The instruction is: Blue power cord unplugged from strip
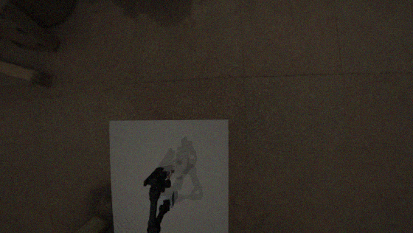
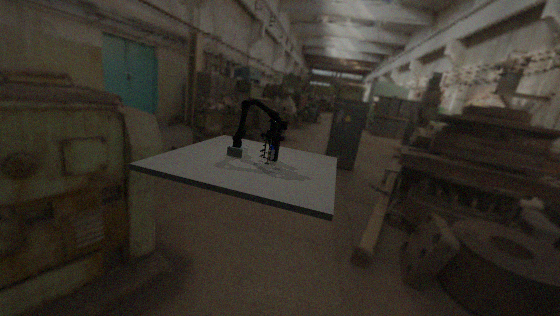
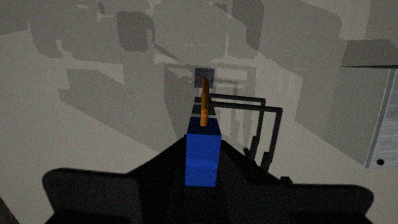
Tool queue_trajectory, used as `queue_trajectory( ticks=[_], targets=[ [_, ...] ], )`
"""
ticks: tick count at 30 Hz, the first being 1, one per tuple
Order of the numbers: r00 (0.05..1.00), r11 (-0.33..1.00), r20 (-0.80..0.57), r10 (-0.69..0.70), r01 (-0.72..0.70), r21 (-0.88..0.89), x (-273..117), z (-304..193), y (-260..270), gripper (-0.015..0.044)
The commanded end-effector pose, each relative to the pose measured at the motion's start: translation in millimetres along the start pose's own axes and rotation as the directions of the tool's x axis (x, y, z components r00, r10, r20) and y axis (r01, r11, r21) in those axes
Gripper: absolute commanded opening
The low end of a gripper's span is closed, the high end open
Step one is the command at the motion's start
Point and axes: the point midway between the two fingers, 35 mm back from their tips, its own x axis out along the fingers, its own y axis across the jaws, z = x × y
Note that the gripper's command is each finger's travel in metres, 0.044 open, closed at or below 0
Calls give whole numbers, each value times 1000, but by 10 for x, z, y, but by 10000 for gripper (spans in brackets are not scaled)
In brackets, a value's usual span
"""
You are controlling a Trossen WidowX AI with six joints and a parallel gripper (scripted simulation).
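Note:
A blue plug block (image 3: pixel 202 165) (image 2: pixel 271 148) stands between the fingers of my gripper (image 3: pixel 202 144) (image 1: pixel 169 174), which is shut on it. In the wrist view both dark fingertips touch its sides. An orange cord-like piece (image 3: pixel 204 105) runs up from its far end, over a dark banded piece (image 3: pixel 197 109). Thin black wire-like loops (image 3: pixel 276 135) stand to the right. I cannot tell which part is the power strip, or whether the plug is seated in it. In the top and exterior views the arm and darkness hide most of this.
A grey box (image 3: pixel 385 110) with a silvery face and a dark round hole stands right in the wrist view. A grey block (image 2: pixel 234 151) sits by the arm's base. The pale table top (image 2: pixel 300 192) (image 1: pixel 215 147) has edges on the far and right sides. Arm shadows cross it.

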Motion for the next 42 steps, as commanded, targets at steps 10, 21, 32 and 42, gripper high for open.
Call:
queue_trajectory(
  ticks=[10,21,32,42],
  targets=[
    [1000,1000,1,3,-3,-1,-3,55,13,0],
    [1000,1000,3,2,-2,0,-4,237,26,0],
    [1000,1000,6,1,-1,0,-7,420,20,0],
    [1000,1000,9,0,0,1,-15,581,-6,0]
  ],
)
